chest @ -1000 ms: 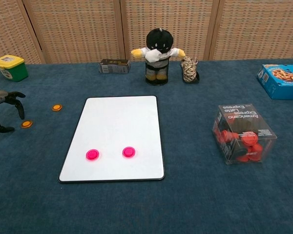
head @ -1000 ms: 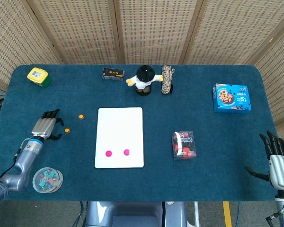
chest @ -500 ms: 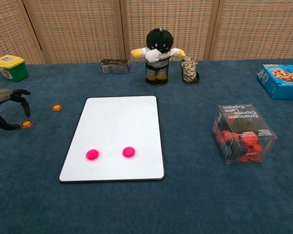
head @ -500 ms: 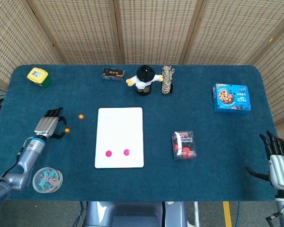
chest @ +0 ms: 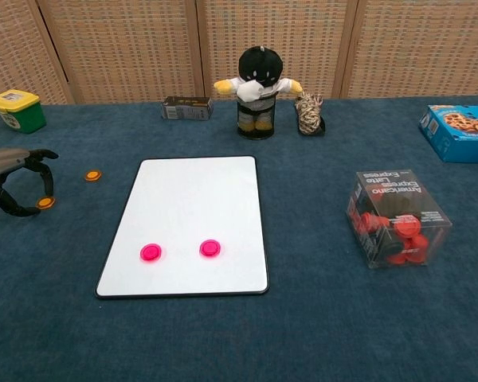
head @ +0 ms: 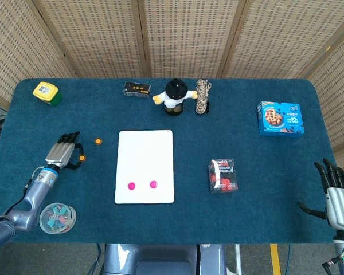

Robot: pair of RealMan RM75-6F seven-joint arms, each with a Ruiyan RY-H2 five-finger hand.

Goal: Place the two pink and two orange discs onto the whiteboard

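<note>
The left hand (chest: 12,179) has thumb and fingertips curved toward each other around the nearer orange disc (chest: 45,203), which lies flat on the cloth just at the fingertips' 3 o'clock side; whether they already touch it cannot be told from either view. The second orange disc (head: 98,141) sits apart, at about 1 o'clock from the first. The whiteboard (head: 145,149), carrying both pink discs (head: 131,185), lies at 3 o'clock. The right hand (head: 335,192), fingers spread and holding nothing, is far off.
</note>
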